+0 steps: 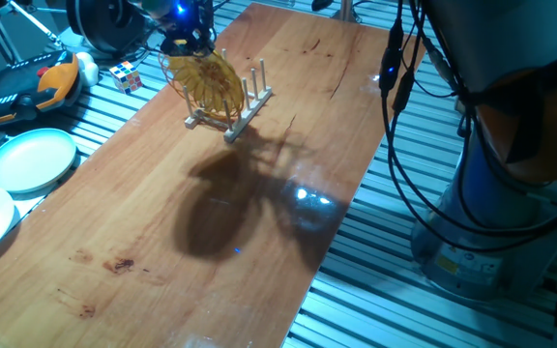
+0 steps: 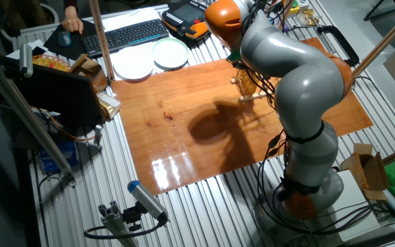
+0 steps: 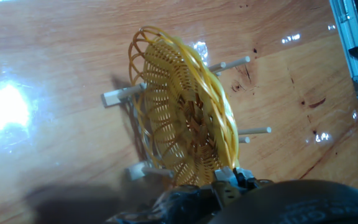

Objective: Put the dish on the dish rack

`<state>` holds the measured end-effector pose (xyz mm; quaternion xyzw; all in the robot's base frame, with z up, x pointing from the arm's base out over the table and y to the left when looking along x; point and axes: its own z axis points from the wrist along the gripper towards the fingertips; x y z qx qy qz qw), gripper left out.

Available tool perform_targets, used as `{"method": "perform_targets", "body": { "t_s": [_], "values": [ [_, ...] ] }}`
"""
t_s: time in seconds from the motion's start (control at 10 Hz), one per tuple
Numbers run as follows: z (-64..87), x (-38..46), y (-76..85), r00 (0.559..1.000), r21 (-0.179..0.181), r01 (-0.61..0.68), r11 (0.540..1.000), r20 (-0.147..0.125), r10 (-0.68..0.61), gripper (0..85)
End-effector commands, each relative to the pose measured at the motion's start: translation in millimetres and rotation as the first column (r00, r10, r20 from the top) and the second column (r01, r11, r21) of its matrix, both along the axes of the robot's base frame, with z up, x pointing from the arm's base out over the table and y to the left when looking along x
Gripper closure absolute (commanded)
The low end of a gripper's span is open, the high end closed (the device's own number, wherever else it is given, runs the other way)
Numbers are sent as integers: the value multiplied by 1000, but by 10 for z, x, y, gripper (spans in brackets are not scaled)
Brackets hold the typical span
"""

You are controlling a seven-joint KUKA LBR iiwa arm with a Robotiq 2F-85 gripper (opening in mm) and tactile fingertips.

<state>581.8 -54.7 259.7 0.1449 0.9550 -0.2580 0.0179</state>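
Counter (image 1: 259, 193): wooden top carrying the rack near its far end.
Dish (image 1: 205, 84): standing on edge in the rack, between the pegs, tilted slightly.
Rack (image 1: 245, 108): pale wood, pegs upright.
Tool (image 1: 188, 41): pinching the dish's top rim.

two oblique overhead views sharing table (image 1: 162, 242), hand view close, looking down

Yellow woven dish (image 1: 206, 82) upright among dish rack (image 1: 249, 104) pegs.
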Motion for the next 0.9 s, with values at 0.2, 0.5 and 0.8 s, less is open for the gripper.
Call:
{"method": "perform_targets", "body": {
  "t_s": [0.2,0.5,0.8],
  "values": [
    [-9,-11,10,1000,6,8,1000,14,-8,840],
    [-22,-8,5,1000,3,12,1000,27,-12,733],
    [-27,-7,-9,999,-12,6,1000,34,-5,473]
  ]
}}
